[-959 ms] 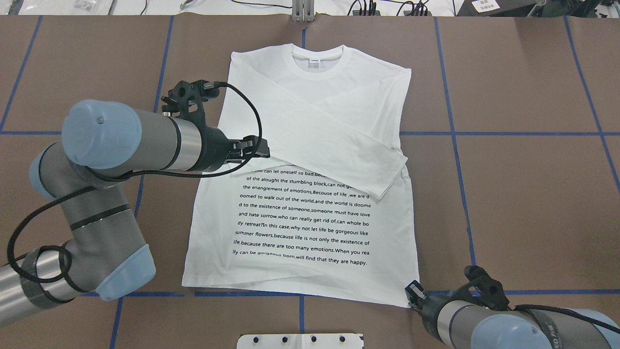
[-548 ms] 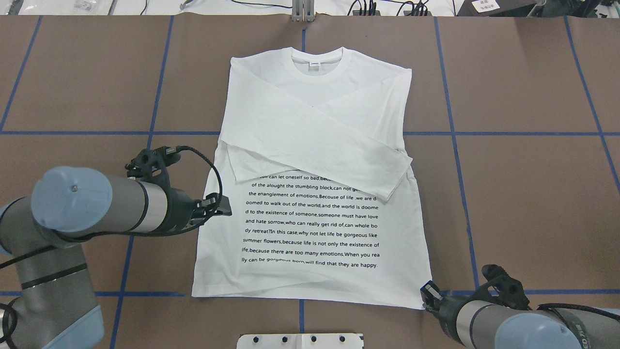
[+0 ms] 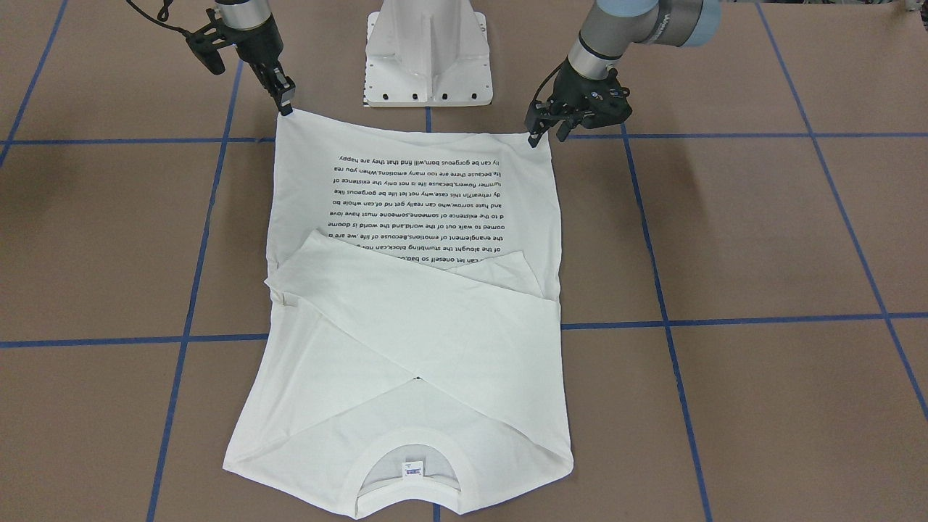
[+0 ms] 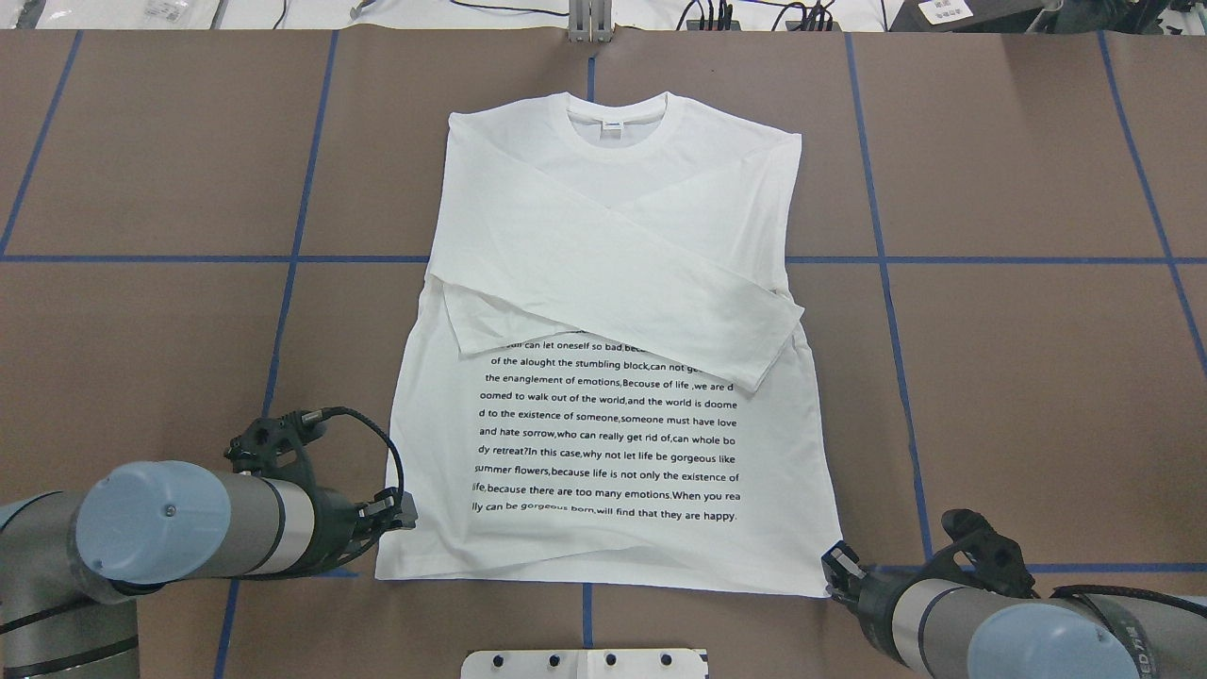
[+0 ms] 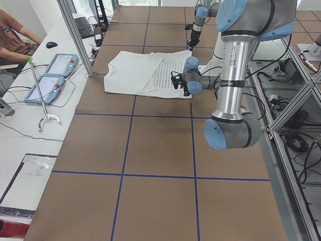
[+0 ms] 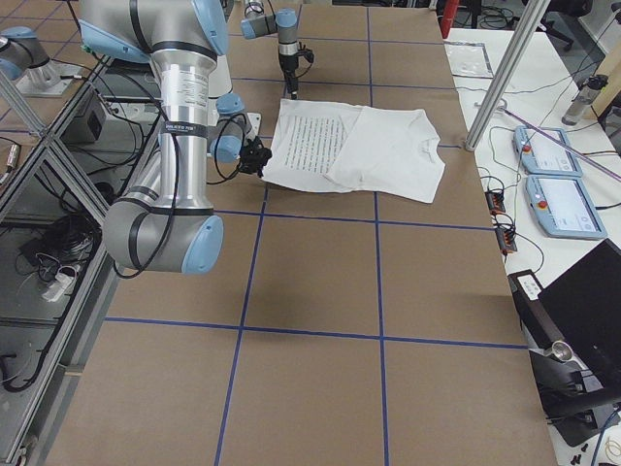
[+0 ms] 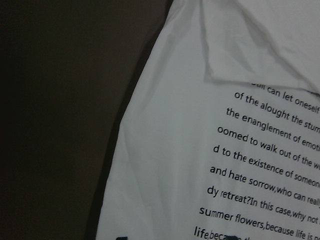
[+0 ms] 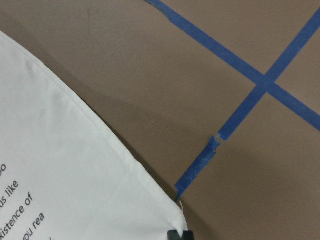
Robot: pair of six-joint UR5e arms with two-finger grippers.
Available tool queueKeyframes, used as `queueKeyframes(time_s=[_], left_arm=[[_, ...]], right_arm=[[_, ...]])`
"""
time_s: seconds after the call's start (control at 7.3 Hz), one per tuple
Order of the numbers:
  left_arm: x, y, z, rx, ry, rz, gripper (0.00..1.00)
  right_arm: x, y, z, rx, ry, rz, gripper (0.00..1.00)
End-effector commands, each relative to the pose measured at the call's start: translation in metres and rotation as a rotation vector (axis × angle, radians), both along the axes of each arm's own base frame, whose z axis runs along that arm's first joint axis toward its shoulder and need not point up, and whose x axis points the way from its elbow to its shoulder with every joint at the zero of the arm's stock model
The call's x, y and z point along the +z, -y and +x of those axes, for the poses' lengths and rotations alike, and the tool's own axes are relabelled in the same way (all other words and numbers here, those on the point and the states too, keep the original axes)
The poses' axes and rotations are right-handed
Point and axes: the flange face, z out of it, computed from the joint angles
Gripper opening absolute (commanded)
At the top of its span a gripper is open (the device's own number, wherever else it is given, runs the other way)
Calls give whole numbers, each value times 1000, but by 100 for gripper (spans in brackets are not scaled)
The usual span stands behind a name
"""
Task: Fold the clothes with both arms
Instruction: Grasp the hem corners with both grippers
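Left pincer [image 4: 404, 514], dropped from sleeve to near hem corner of the T-shirt [image 4: 603, 283], gapes released; right pincer [image 4: 832, 563] seems clenched on the opposite corner; garment flat on counter [image 4: 1037, 377]; next, I judge, left grasps, both carry hem collarward.

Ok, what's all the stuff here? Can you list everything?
T-shirt: one, white, black writing, mid-table.
table: one, brown, under everything.
tape lines: several, blue, gridding the table.
pedestal: one, white, beyond the hem.
tablets: two, blue-edged, side desk.
person: one, brown top, side desk.
left arm: one, grey-blue, robot's side.
right arm: one, grey-blue, robot's side.
left end effector: one, black, beside a hem corner.
right end effector: one, black, at the other hem corner.
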Motion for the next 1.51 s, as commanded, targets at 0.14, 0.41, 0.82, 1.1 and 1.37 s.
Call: queueKeyframes(time_s=[0.14, 0.41, 0.82, 1.1, 1.37], left_arm=[[6, -29, 14, 44, 29, -19, 61], [9, -36, 18, 61, 35, -18, 58], [10, -38, 20, 65, 40, -19, 34], [9, -34, 19, 28, 41, 5, 0], [0, -32, 12, 17, 23, 13, 0]], right_arm=[[-1, 1, 0, 1, 1, 0, 0], [-1, 1, 0, 1, 1, 0, 0], [-1, 4, 1, 8, 3, 0, 0], [-1, 7, 3, 16, 3, 0, 0], [-2, 8, 3, 18, 4, 1, 0]])
